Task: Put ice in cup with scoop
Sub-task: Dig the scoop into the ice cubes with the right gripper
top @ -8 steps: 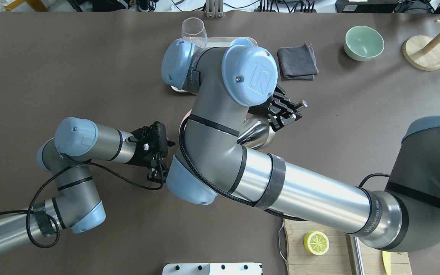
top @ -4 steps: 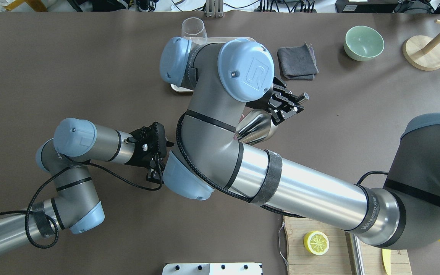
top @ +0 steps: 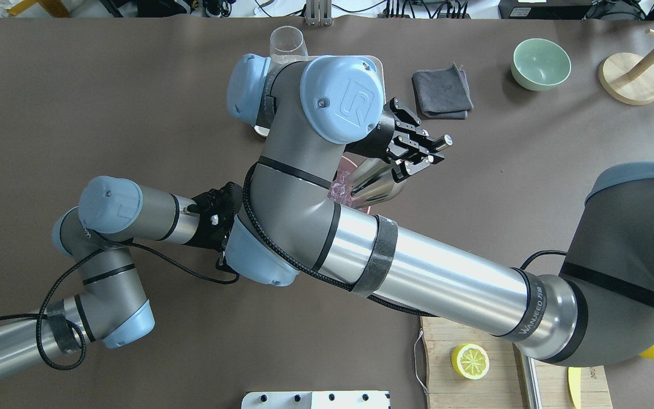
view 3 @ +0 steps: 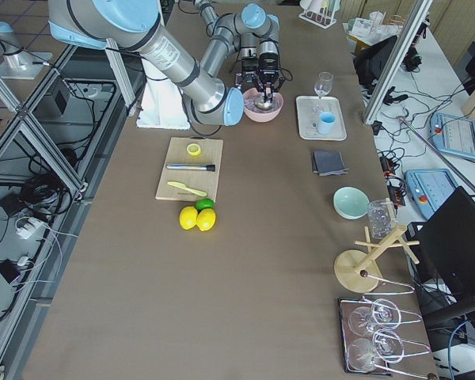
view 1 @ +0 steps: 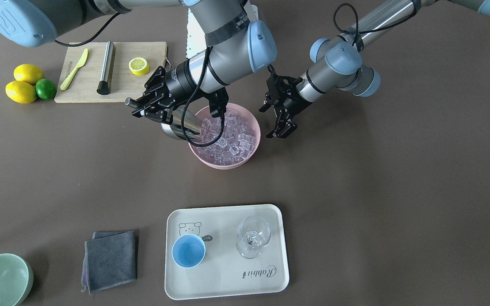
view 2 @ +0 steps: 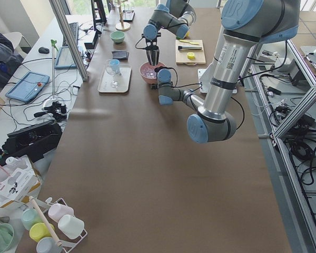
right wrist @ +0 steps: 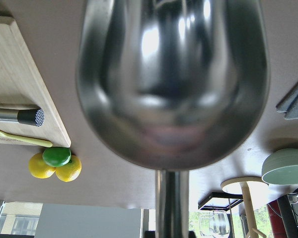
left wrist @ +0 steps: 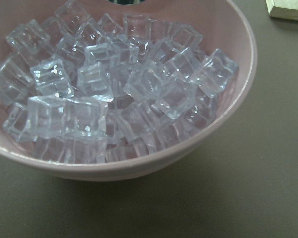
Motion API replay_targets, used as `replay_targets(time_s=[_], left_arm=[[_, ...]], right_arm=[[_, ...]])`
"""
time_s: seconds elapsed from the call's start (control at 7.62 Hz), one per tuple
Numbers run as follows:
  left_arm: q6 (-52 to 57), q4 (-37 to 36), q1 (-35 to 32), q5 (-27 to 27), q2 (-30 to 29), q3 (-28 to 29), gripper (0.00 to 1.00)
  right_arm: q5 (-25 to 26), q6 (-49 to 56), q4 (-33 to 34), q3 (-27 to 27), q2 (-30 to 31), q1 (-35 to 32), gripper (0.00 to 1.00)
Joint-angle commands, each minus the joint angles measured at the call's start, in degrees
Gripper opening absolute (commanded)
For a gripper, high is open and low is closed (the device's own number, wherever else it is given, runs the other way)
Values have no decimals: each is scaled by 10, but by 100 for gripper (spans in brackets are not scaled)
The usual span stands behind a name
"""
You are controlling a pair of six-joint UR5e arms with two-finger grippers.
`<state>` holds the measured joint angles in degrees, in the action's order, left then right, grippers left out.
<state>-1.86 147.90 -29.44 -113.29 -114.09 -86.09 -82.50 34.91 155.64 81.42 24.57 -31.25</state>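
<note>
Steel scoop (view 1: 180, 126), empty, clamped by its handle in R claw (view 1: 148, 109), mouth tilted into pink bowl (view 1: 224, 165) at edge of ice (view 1: 233, 141). L claw (view 1: 272, 122) w/ fingers apart, just beside bowl, opposite side. Blue cup (view 1: 188, 251) on tray (view 1: 228, 281), well apart across counter (view 1: 355, 191).

I see bright, even light from above, soft shadows on the matte worktop (view 1: 355, 178) beside the pink bowl (view 1: 223, 165), white glare streaks on the scoop (right wrist: 174, 84) that fills my right wrist view a little out of focus, and the ice (left wrist: 89, 114) in that bowl crisp.
</note>
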Motion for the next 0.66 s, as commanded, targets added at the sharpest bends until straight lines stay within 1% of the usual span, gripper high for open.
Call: replay_targets(time_s=[0.0,0.39,0.52], left_arm=[[0,0,2,0,0,0,100],[-2,-1,2,0,1,1,100],[-1,-1,2,1,1,1,100]], right_arm=[[-28,-34,-31,-33,-7,1,0],[-54,-56,-63,-44,-1,2,0],[-70,-67,-74,-45,0,2,0]])
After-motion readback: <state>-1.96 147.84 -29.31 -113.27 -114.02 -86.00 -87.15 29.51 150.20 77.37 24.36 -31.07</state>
